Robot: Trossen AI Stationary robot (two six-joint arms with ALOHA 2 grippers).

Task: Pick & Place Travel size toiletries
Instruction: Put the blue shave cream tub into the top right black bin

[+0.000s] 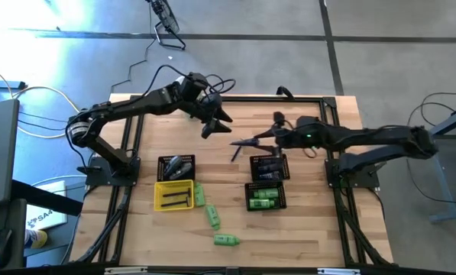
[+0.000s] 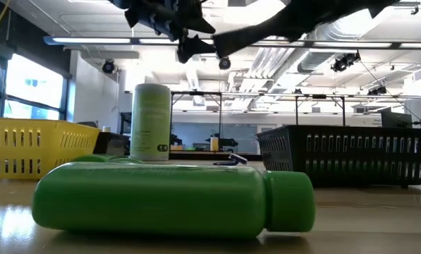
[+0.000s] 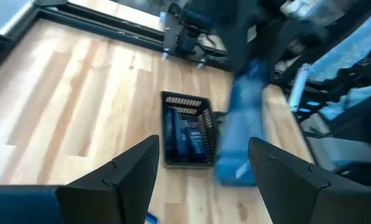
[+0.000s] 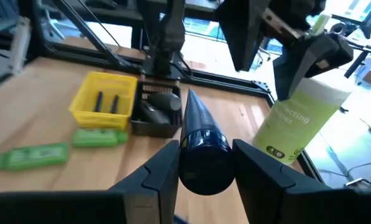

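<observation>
My right gripper (image 1: 277, 137) is shut on a dark blue tube (image 1: 247, 143), high over the middle of the table. My left gripper (image 1: 216, 122) hangs open and empty just left of the tube's free end, also in the air. Green bottles lie on the wood near the front: one (image 1: 226, 240) fills the low view (image 2: 175, 197), and two more (image 1: 212, 218) are beside the yellow tray (image 1: 159, 205). A tall pale-green canister (image 2: 151, 120) stands upright behind them. My right gripper pinches the dark blue tube by its rounded near end (image 4: 204, 163) between its two fingers (image 4: 163, 168). The fingers come nearly level from the table's right and lie along the tube. The tube sticks out ahead toward the table's left, lifted clear of everything.
Left of centre, a black basket (image 1: 176, 166) with dark items sits behind the yellow tray, which holds two black tubes. On the right are a black basket of bluish items (image 1: 267, 168) and one of green bottles (image 1: 266, 198). A black frame edges the table.
</observation>
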